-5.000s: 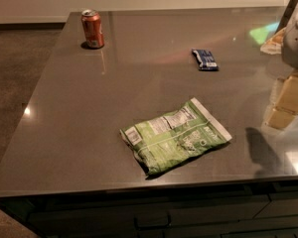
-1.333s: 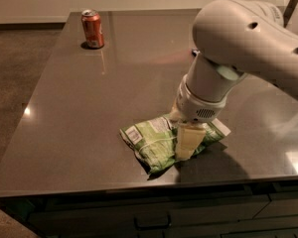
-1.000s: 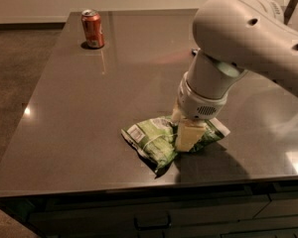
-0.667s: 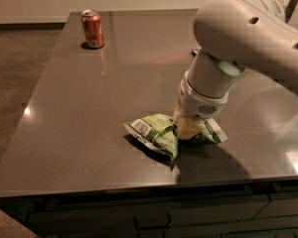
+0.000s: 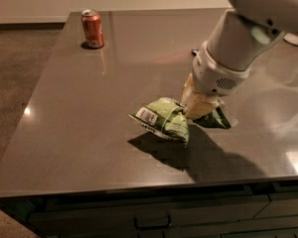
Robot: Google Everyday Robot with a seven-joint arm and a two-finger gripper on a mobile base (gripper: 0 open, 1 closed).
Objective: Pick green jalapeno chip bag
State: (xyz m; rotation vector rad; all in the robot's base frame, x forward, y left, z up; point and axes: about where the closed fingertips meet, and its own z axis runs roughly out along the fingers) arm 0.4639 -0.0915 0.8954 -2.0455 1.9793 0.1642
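The green jalapeno chip bag [image 5: 164,120] is a crinkly light-green bag with a white label patch. It is bunched up and raised a little off the dark table [image 5: 79,113], casting a shadow beneath it. My gripper [image 5: 196,108] comes down from the upper right on a white arm, and its cream fingers are shut on the middle of the bag. The bag's right end [image 5: 216,119] sticks out behind the fingers.
A red soda can [image 5: 92,29] stands upright at the far left of the table. A small dark wrapper [image 5: 194,51] is mostly hidden behind the arm. The table's front edge runs just below the bag, with drawers under it.
The arm came in over the bag and the gripper closed on it. The bag crumpled and has risen off the table, and the arm has lifted.
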